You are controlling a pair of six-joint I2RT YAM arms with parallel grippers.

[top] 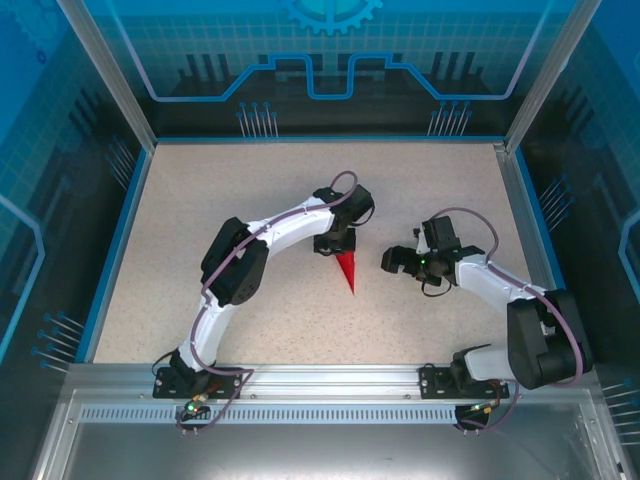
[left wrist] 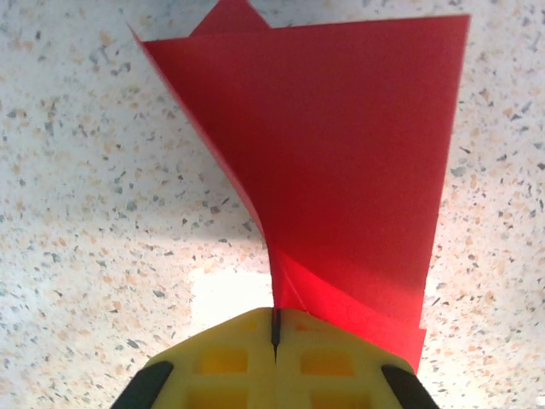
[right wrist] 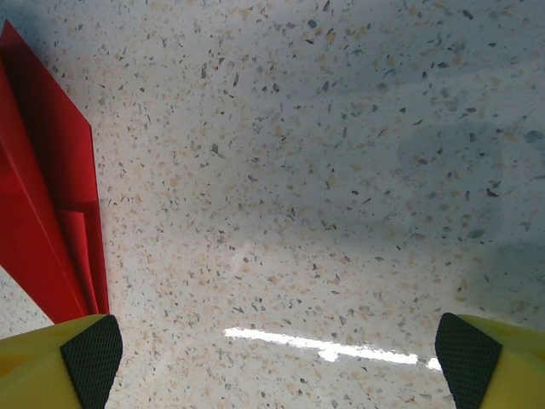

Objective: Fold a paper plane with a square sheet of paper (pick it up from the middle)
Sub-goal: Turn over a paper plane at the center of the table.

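One paper plane (left wrist: 341,170), pinched in left claw (left wrist: 275,322), right claw (right wrist: 277,351) spread nearby

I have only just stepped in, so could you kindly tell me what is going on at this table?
The left end effector is shut on the paper plane, a red sheet already folded into a pointed dart. In the top view its tip points toward the arm bases. The right end effector is open and holds nothing. It sits just beside the plane, over the speckled table.
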